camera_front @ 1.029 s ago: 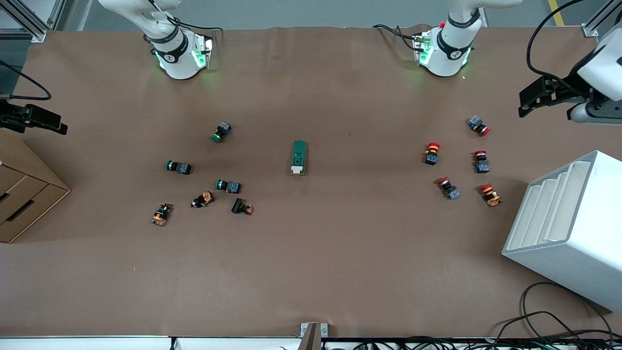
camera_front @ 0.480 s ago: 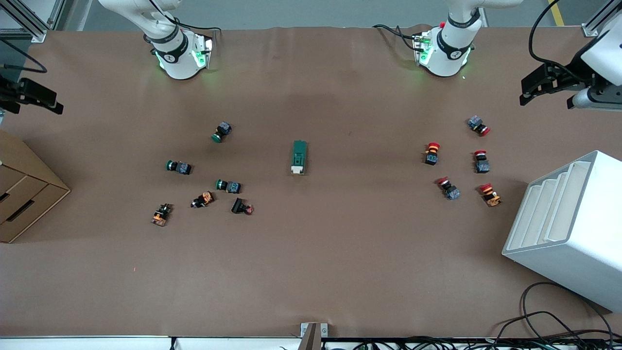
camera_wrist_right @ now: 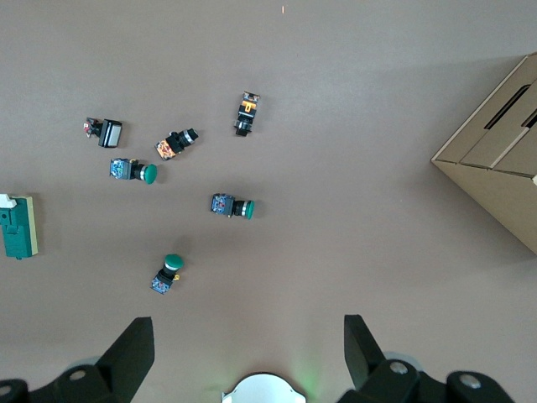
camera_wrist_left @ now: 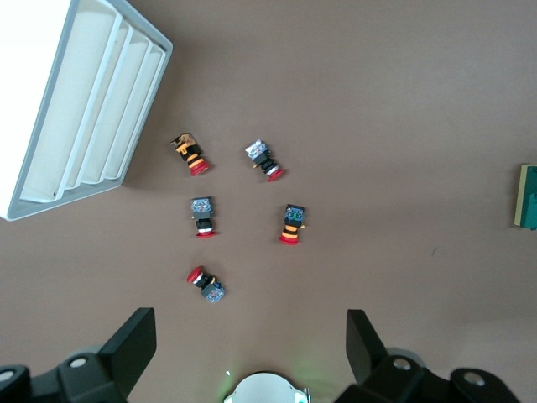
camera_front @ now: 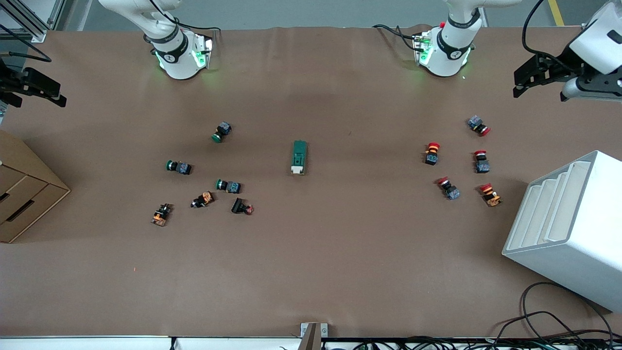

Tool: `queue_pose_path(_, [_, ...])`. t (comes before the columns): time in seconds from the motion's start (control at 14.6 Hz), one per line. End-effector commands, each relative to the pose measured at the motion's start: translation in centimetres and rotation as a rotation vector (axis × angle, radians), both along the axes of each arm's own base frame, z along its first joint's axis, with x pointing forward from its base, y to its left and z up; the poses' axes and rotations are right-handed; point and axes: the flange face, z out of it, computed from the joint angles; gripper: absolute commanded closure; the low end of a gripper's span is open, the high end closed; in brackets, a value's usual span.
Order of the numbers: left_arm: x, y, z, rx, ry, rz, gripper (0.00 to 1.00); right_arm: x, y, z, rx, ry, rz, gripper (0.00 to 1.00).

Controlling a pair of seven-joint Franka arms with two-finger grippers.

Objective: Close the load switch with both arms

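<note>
Front view: oblong green load switch (camera_front: 299, 157)

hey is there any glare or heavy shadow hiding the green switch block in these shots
Front view: the dark-green rectangular load switch is evenly lit, with only soft shadows on the brown table. Both wrist views: it is cut off at the frame's edge, not glared.

Two white jointed arms, black bands at joints. Right arm base (camera_front: 179, 56) upper left of front frame, left arm base (camera_front: 444, 51) upper right; both lit green, black cables trailing. Left gripper (camera_front: 534, 78) black, on white wrist with grey camera housing. Right gripper (camera_front: 36, 87) black. Wrist views: black angular fingers (camera_wrist_left: 134, 344), round fasteners.
</note>
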Motion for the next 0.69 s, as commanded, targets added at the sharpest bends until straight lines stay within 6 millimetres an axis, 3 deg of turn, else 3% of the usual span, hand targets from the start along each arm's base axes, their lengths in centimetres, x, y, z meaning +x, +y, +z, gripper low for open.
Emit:
queue_pose_path(0.0, [-0.9, 0.3, 0.4, -0.011, -0.021, 0.008, 0.0, -1.2, -0.7, -0.1, -0.008, -0.007, -0.001, 0.0])
queue_pose_path(0.34, [0.0, 0.9, 1.1, -0.005, -0.037, 0.016, 0.0, -2.1, -2.1, -0.2, 0.0, -0.004, -0.027, 0.0])
queue_pose_path(0.62, [0.4, 0.7, 1.5, -0.003, -0.047, 0.015, 0.0, -2.1, -1.9, -0.2, 0.002, -0.006, -0.02, 0.0])
